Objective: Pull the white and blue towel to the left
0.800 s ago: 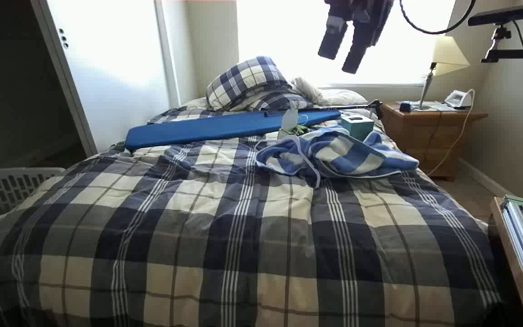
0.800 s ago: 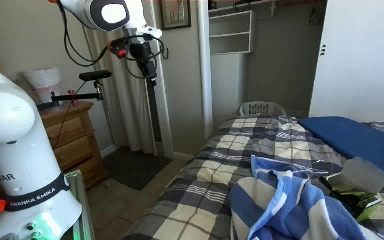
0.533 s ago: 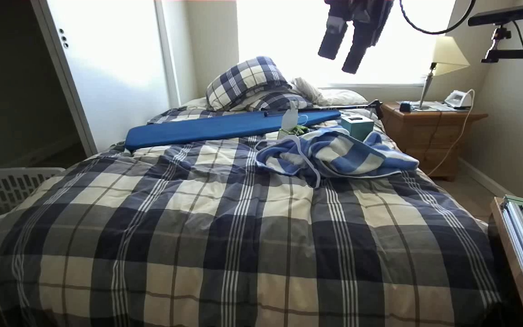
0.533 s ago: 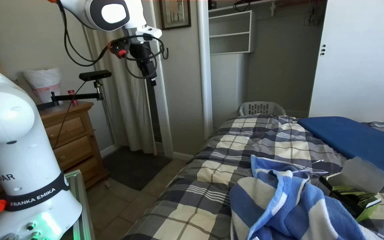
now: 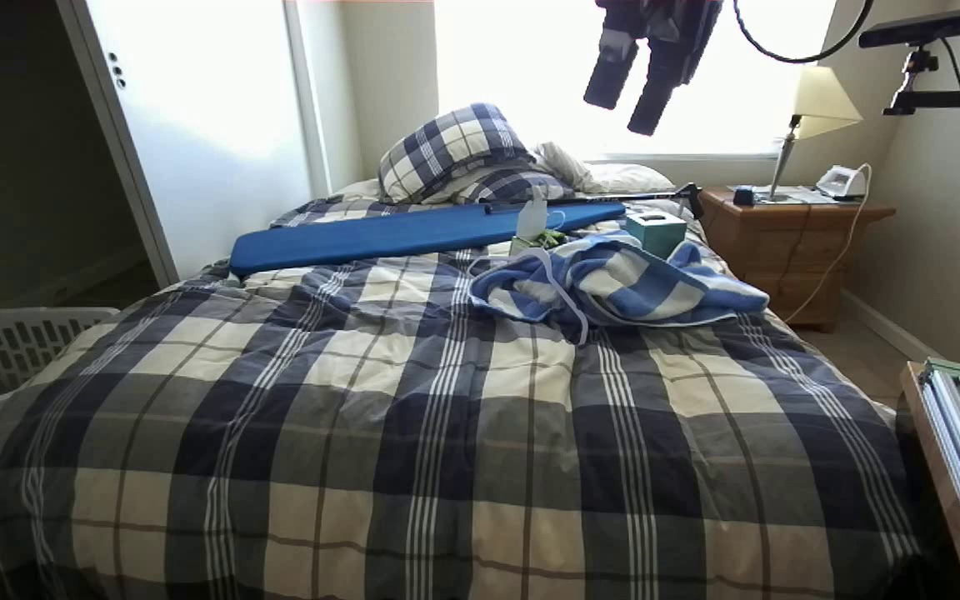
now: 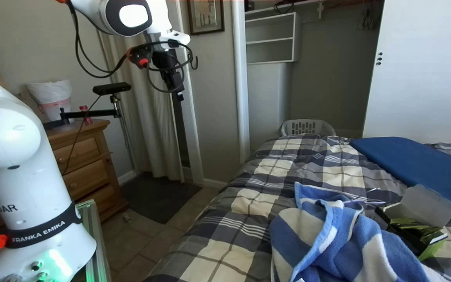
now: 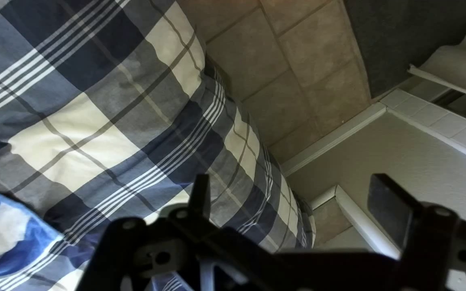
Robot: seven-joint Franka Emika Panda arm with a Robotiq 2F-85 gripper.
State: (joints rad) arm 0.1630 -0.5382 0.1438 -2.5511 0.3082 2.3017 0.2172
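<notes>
The white and blue towel [image 5: 647,287] lies crumpled on the plaid bed, toward the right in an exterior view. It is large and close at the bottom right in an exterior view [image 6: 350,243], its lower part cut off. A corner of it shows at the lower left of the wrist view [image 7: 8,236]. My gripper [image 5: 620,119] hangs in the air well above the bed, fingers pointing down, apart from the towel. It also shows in an exterior view [image 6: 179,97]. In the wrist view its fingers [image 7: 289,182] are spread wide with nothing between them.
A white hanger [image 5: 563,292] lies against the towel. A teal tissue box [image 5: 655,235] and an open box with a clear flap [image 6: 425,211] stand beside it. A blue ironing board [image 5: 405,237] lies behind. A nightstand [image 5: 788,242] with a lamp stands beyond the bed.
</notes>
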